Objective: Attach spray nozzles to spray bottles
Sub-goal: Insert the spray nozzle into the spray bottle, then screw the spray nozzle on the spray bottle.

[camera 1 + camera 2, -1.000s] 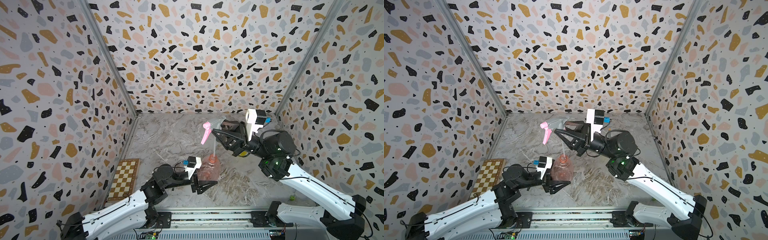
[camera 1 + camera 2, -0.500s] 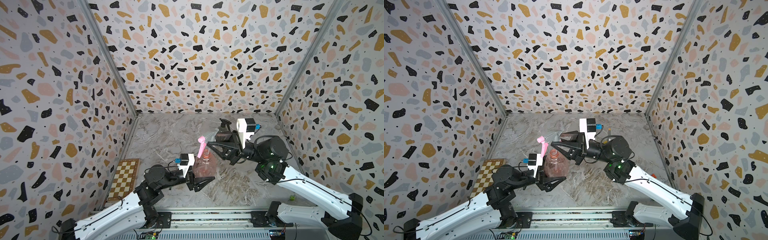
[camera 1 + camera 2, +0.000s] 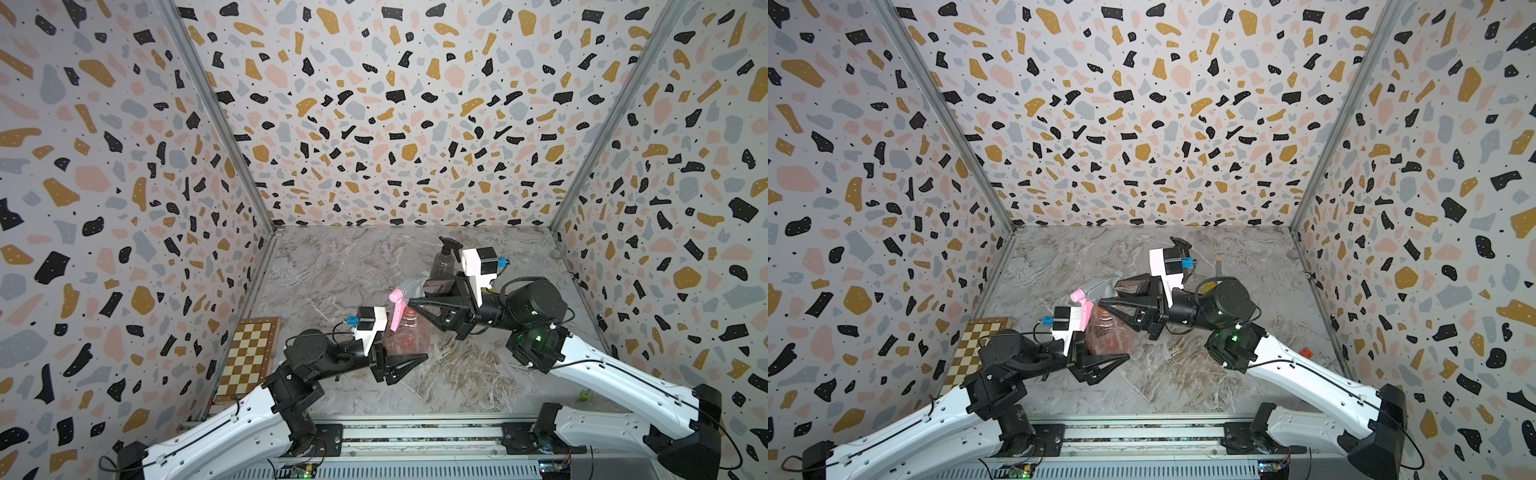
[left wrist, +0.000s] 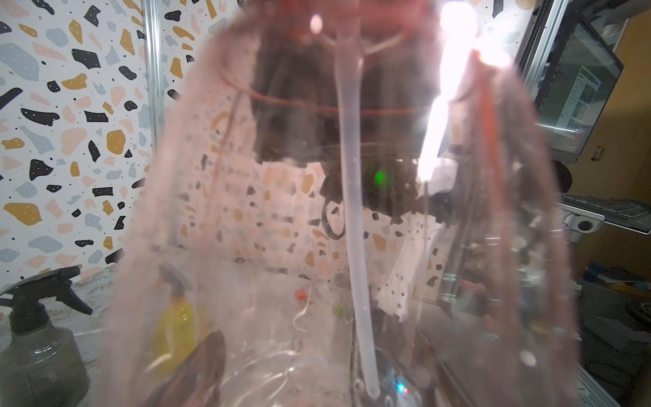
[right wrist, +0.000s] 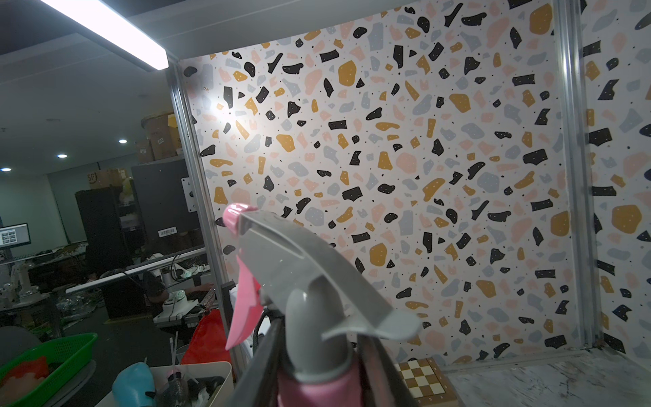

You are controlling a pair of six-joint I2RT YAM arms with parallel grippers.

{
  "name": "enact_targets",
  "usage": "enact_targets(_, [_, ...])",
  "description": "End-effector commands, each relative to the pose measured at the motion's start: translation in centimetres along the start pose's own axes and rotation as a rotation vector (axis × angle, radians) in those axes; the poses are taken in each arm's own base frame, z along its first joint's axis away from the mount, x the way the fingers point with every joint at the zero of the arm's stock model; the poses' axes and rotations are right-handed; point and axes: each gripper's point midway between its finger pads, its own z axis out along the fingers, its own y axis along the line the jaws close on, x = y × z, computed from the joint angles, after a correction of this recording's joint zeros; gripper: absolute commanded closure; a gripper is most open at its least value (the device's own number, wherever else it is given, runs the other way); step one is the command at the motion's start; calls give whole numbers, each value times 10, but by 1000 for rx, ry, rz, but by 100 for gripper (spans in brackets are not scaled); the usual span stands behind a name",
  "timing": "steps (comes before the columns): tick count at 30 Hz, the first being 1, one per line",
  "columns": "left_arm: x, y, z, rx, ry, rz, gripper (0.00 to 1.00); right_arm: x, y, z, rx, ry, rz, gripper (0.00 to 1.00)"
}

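Left gripper (image 3: 411, 356) clenched on lower body of pink bottle (image 3: 405, 338), upright in the air well above front half of tabletop (image 3: 478, 374), midway between left and right edges. Chessboard (image 3: 249, 357) flat against left edge. Right gripper (image 3: 417, 294) grasping pink-and-grey nozzle (image 3: 395, 311) by collar, directly atop bottle's neck; dip tube (image 4: 352, 211) runs down inside to base (whether collar is screwed on, cannot tell). Farther back, dark-grey bottle (image 3: 441, 266) stands, black nozzle (image 3: 449, 245) on it. Yellow bottle (image 4: 176, 329) with grey head (image 4: 172, 278), blurred in left wrist view, partly behind right arm in top right view.
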Motion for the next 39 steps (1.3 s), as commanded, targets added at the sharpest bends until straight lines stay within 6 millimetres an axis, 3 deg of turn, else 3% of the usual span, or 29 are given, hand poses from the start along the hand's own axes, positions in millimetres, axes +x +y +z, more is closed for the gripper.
enact_targets(1, [-34,-11,-3,27,-84,49,100,-8,10,-3,-15,-4,-31,66])
enact_targets(4, [-34,-11,-4,26,-82,54,100,-1,10,-4,-5,27,-35,63])
enact_targets(11, [-24,-14,-6,42,-42,66,100,5,16,-15,30,115,-67,38])
enact_targets(17, [-14,-21,-8,81,-5,67,100,7,24,-32,72,217,-84,26])
enact_targets(24, [-4,-22,-10,92,15,55,100,9,26,-42,90,300,-91,21])
enact_targets(39, [7,-39,-5,223,79,28,100,-1,10,-26,142,354,-100,23])
